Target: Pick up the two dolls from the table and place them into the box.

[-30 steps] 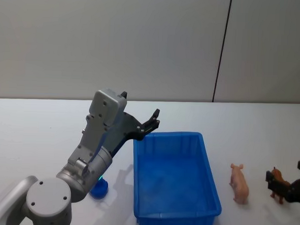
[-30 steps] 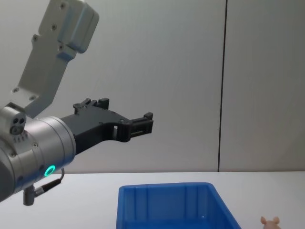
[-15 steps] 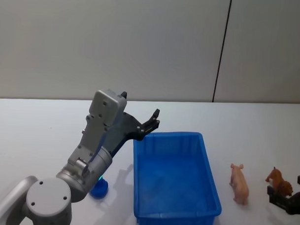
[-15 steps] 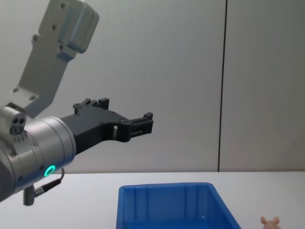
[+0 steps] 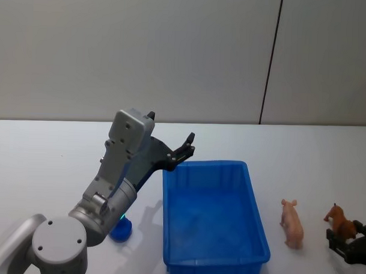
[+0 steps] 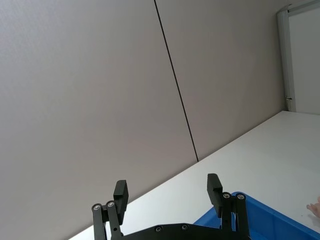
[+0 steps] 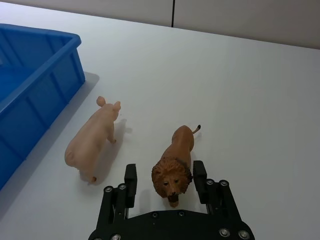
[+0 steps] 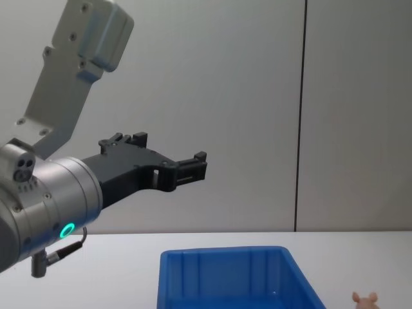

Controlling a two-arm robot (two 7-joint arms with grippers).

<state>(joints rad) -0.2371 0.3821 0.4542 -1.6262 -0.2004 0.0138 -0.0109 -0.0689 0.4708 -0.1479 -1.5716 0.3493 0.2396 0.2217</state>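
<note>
While the left gripper (image 6: 167, 186) is held up in the air over the far left corner of the box (image 5: 206, 163), its jaws are spread wide and nothing is held in them. The blue box is set in the middle of the white desk (image 5: 37, 168). A small dark blue round object is seen on the desk just left of the box, on the near side, partly hidden by the left arm. A pink pig doll (image 5: 291, 224) is seen on the desk just right of the box. A brown lion toy (image 5: 339, 222) is stood further right, beside the pig but apart from it. The right gripper (image 7: 165, 170) is placed low at the near right of the desk, with its jaws wide, one on each side of the lion's head. Whether the lion is touched by them cannot be told.
</note>
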